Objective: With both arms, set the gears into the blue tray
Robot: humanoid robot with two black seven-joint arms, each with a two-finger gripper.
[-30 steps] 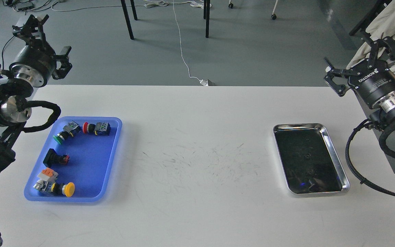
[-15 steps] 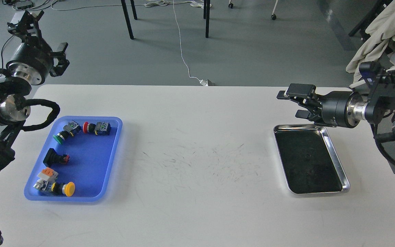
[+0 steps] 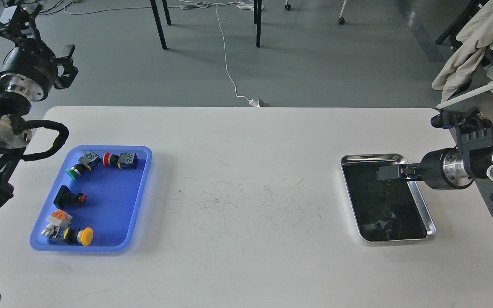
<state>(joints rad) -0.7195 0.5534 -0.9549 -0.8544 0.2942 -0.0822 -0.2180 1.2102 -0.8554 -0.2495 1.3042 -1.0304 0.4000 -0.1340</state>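
Note:
The blue tray (image 3: 114,205) lies at the table's left and holds several push-button switches. On the dark inside of the steel tray (image 3: 422,201) at the right, one tiny gear (image 3: 383,195) shows faintly; others are hard to make out. My right gripper (image 3: 387,173) reaches in from the right and hangs low over the steel tray's far end. It points left and I see it edge-on, so its fingers cannot be told apart. My left gripper (image 3: 41,34) is raised beyond the table's far left corner, open and empty.
In the blue tray lie green, red and yellow capped buttons (image 3: 86,236) and a black switch block (image 3: 69,197). Cable loops hang beside my left arm. Beyond the table's far edge are chair legs and a white cable on the floor.
My right arm has swung down and left, from beyond the table's right edge to low over the steel tray. My left gripper has drifted slightly up and left.

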